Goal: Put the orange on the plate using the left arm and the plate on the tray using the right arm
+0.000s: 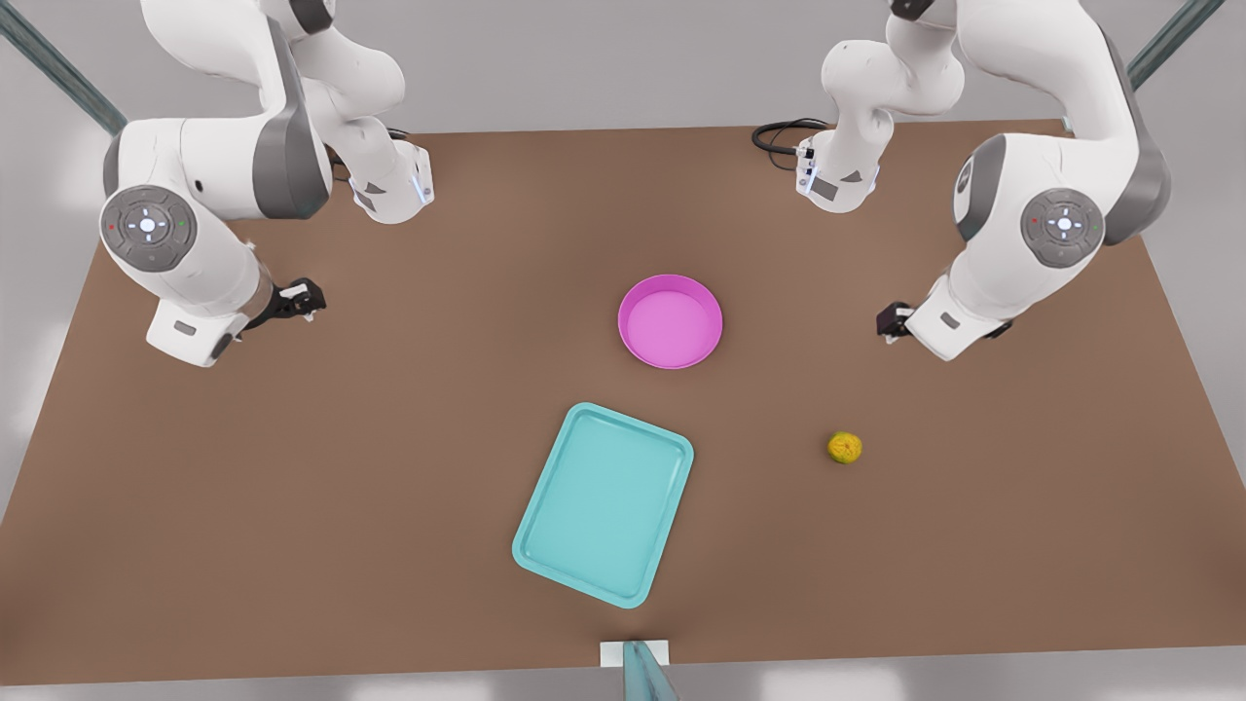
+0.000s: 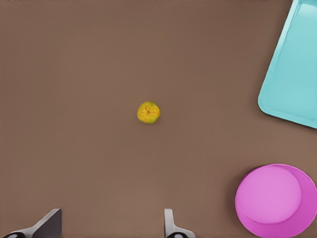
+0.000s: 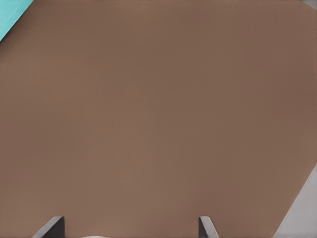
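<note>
The small yellow-orange orange [image 1: 844,447] [image 2: 148,112] lies alone on the brown table toward the front view's right. The pink plate [image 1: 670,320] [image 2: 275,201] sits empty near the middle. In front of it lies the teal tray [image 1: 604,503] [image 2: 292,69] [image 3: 10,15], also empty. My left gripper [image 1: 891,321] [image 2: 111,228] hangs open above the table at the front view's right, behind the orange and well apart from it. My right gripper [image 1: 302,297] [image 3: 130,228] is open over bare table at the front view's left, far from the plate.
A looped black cable [image 1: 779,136] lies by the left arm's base at the back. A white bracket with a teal post [image 1: 635,662] stands at the table's front edge. The table's edge and grey floor [image 3: 302,213] show near the right gripper.
</note>
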`<state>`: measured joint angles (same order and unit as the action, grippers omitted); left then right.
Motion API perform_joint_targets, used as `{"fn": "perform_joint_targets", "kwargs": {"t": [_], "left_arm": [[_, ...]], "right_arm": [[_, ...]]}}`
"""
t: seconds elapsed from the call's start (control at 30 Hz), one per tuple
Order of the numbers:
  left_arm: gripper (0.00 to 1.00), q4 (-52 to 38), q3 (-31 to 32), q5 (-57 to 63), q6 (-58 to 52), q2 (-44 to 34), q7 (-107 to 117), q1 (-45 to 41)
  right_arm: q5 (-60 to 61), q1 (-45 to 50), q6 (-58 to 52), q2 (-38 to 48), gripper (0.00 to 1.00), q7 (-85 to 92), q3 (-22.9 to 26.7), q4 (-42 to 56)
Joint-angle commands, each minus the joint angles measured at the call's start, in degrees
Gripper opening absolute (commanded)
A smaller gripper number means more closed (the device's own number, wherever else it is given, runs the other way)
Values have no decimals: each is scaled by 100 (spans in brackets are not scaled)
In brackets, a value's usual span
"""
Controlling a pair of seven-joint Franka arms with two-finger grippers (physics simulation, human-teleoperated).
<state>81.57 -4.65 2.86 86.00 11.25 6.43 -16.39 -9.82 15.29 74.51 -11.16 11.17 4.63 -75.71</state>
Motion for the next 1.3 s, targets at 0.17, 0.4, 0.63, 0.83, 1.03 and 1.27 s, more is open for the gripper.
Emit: {"fn": "perform_joint_targets", "kwargs": {"t": [0.17, 0.4, 0.63, 0.83, 1.03, 1.27], "left_arm": [[100, -273, 482, -57, 2869, 2785, 174, -14], [100, 597, 315, -66, 3906, 2848, -116, 180], [100, 755, 192, -251, 4030, 3014, -125, 408], [100, 905, 192, -242, 4012, 3199, -125, 452], [100, 913, 192, -242, 4012, 3260, -116, 452], [100, 957, 166, -242, 3784, 3225, -116, 479]], "right_arm": [[174, 9, 257, -18, 100, -713, 3, 4], [385, -9, 196, -27, 100, -1047, 3, -128], [543, -9, 170, -27, 100, -1258, -5, -295], [640, 9, 126, -27, 100, -1381, -5, -357], [666, 9, 126, -80, 100, -1381, -5, -348], [728, -9, 126, -97, 100, -1381, 3, -348]]}}
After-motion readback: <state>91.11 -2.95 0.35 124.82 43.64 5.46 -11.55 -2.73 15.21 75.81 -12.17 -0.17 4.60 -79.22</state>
